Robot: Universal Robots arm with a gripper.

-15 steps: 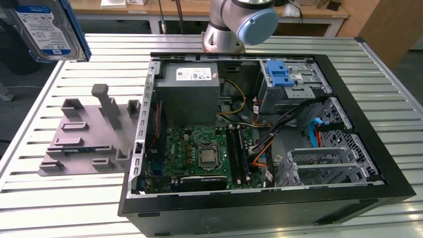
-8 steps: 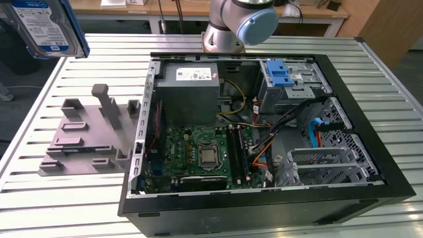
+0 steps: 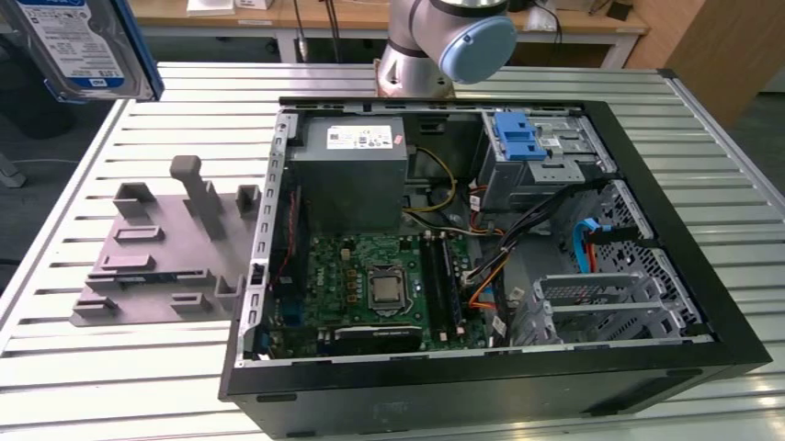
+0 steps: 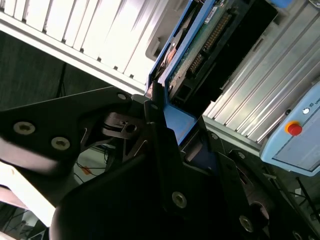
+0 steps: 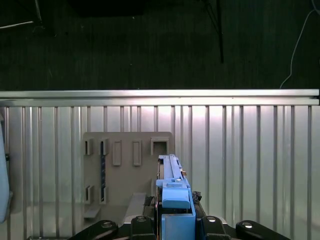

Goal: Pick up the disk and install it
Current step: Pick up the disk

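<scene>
- I have the disk up in the air at the exterior view's far left, over the table's corner and well apart from the open computer case.
- In the first wrist view the gripper has its black fingers pinching the disk by its blue plastic rail. The drive stands on edge between them.
- Under it lies the fixture plate, matte grey with rectangular pockets and raised tabs. The drive hangs clear of it.
- The table is bright ribbed aluminium slats, and its straight edge borders dark floor.
- Inside the case I see a grey metal power-supply box, a green motherboard and a perforated steel drive cage by the exterior view's right wall. Loose cables cross just beside the cage.
- The second wrist view shows the disk's green circuit board.
</scene>
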